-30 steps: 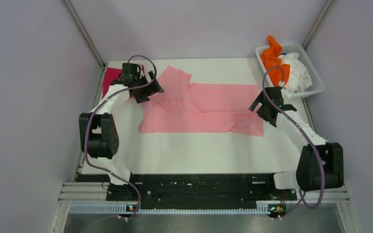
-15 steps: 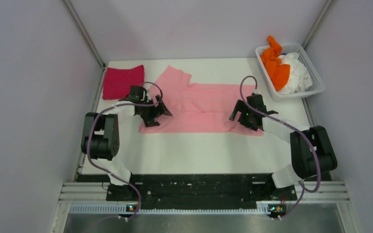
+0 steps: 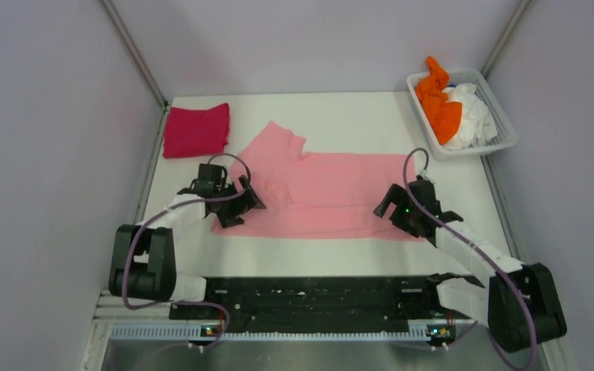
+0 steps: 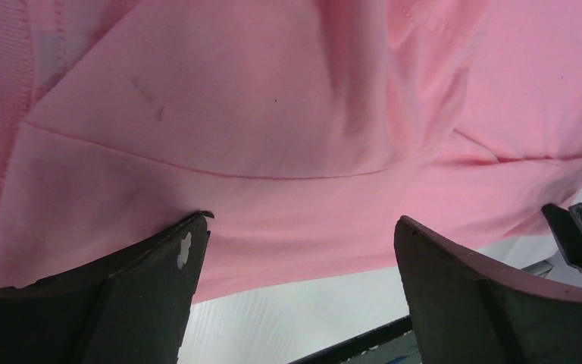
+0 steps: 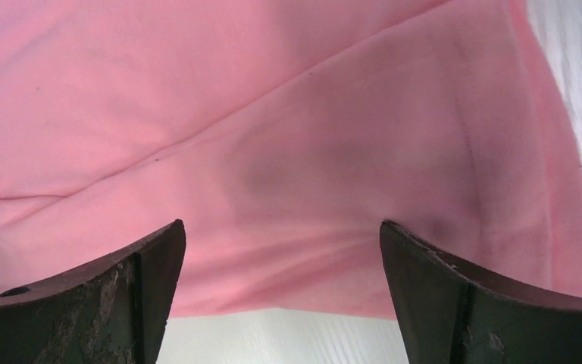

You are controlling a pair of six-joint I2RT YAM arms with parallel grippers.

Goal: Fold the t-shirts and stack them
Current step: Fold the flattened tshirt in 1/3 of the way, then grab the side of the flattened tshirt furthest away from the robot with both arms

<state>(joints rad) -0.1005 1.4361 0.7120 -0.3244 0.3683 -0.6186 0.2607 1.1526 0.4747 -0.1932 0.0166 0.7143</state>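
Observation:
The large light pink t-shirt (image 3: 332, 193) lies partly folded and spread across the middle of the white table. My left gripper (image 3: 237, 207) is open, low over the shirt's near left corner. In the left wrist view (image 4: 299, 220) its fingertips touch the pink cloth (image 4: 273, 91) just behind the hem. My right gripper (image 3: 393, 209) is open over the near right part. In the right wrist view (image 5: 282, 224) its fingertips rest on the cloth (image 5: 273, 114) near the hem. A folded magenta-red shirt (image 3: 196, 130) lies at the far left. Orange (image 3: 438, 97) and white (image 3: 470, 116) shirts sit in the basket.
The white slatted basket (image 3: 504, 139) stands at the far right corner. The black rail (image 3: 317, 297) with the arm bases runs along the near edge. Bare white table (image 3: 317, 251) shows between the shirt's hem and the rail. Grey walls enclose both sides.
Both arms have pulled back toward the near edge, and the pink shirt has slid nearer with them. The magenta-red shirt, first hidden by the left arm, is now fully in view.

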